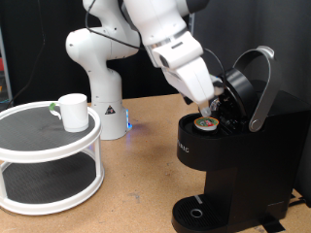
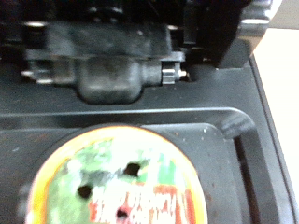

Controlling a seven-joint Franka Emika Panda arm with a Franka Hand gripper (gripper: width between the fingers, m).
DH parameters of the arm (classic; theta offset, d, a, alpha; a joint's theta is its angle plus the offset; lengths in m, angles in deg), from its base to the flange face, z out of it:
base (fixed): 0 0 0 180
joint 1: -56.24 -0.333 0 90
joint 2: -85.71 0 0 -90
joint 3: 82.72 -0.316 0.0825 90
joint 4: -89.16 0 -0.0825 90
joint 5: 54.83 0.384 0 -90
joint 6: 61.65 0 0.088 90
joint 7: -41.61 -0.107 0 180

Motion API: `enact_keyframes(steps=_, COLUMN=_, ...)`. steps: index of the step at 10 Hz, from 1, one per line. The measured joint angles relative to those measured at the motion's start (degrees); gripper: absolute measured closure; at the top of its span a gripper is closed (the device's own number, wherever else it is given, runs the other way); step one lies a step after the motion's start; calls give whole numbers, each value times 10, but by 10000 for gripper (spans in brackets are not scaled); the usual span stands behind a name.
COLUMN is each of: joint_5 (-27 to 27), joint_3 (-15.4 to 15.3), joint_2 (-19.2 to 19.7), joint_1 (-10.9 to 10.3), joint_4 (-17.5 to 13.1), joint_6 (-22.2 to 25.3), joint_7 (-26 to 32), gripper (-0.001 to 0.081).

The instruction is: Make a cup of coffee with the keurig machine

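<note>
Up front in the exterior view sits the big boxy black keurig machine [image 1: 233,160] with its grey curved lid handle [image 1: 260,87] flipped up. A small round pod with a tan-green foil lid [image 1: 207,123] sits in the brew chamber; the wrist view shows that lid [image 2: 117,182] has small holes in it. Right above it hovers the white arm's gripper [image 1: 209,105], can't tell if the claw's open or closed. Further back toward the exterior view's left, the plain white cup [image 1: 72,112] stands on a white two-tier round stand [image 1: 49,146], well apart from the machine.

Gripper [image 1: 209,105] directly above pod [image 1: 206,123] seated in keurig machine [image 1: 233,155]; cup [image 1: 72,111] well to its exterior-view left on stand [image 1: 49,165].
</note>
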Motion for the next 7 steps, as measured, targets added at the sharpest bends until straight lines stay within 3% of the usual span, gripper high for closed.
enact_keyframes(steps=3, joint_5=-49, joint_3=3, joint_2=-41, joint_1=20, joint_4=13, joint_6=16, joint_7=-19, gripper=-2)
enact_keyframes(steps=7, joint_5=-6, joint_3=14, joint_2=-47, joint_1=20, joint_4=6, joint_6=32, joint_7=-5, gripper=-2)
